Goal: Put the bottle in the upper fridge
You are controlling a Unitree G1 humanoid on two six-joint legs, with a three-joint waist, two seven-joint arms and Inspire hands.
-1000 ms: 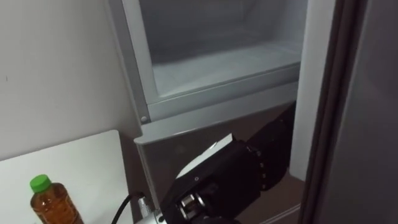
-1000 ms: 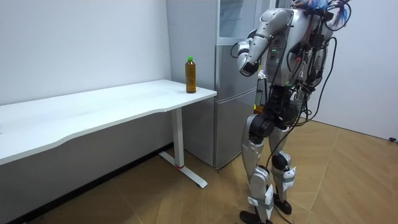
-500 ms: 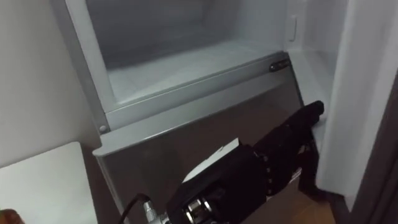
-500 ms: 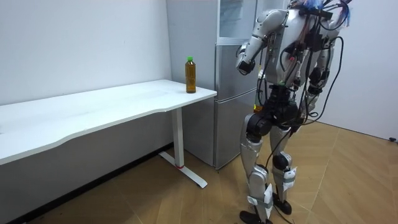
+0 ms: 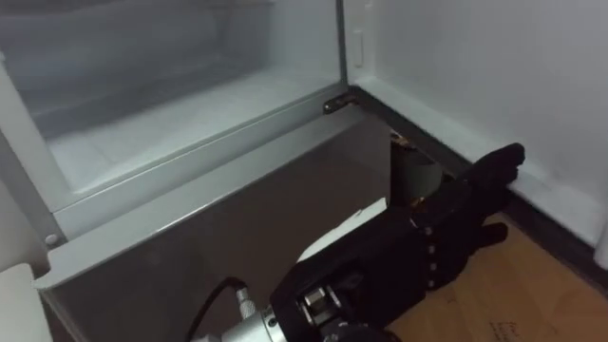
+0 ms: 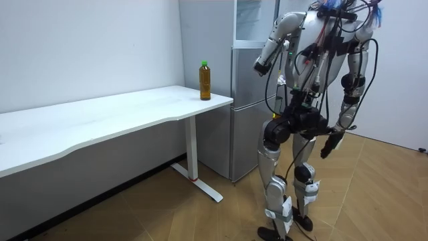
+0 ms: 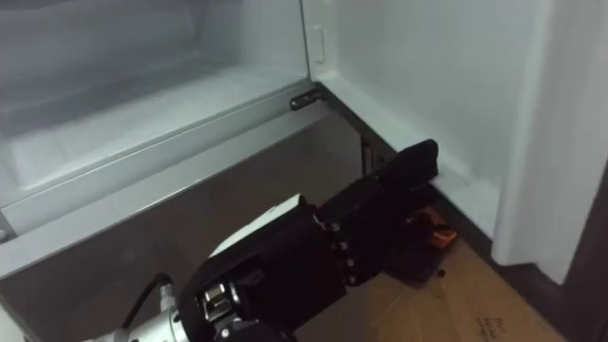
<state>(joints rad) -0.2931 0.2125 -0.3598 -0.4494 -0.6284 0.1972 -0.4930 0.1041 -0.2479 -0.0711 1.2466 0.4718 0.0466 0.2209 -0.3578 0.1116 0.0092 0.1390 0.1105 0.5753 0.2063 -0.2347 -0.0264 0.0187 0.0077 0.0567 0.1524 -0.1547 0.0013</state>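
The bottle [image 6: 205,80], amber with a green cap, stands upright on the near corner of the white table [image 6: 120,117], apart from both hands. I stand in front of the fridge [image 6: 251,100]. Its upper compartment is open, showing a bare white shelf [image 5: 171,123]. My left hand [image 5: 470,195] is raised before the grey lower door [image 5: 209,237], fingers straight and holding nothing. My left hand [image 6: 259,65] also shows below the upper compartment. My right hand [image 6: 329,144] hangs low at my side, fingers straight and empty.
The upper door [image 7: 427,85] stands swung open on the right, its white inner side facing me. A corner of the table [image 5: 11,304] shows at the lower left. Wooden floor [image 7: 494,304] lies below the open door.
The eye view has swung right, so the bottle and most of the table have left it. In the room view my right arm has shifted at my side.
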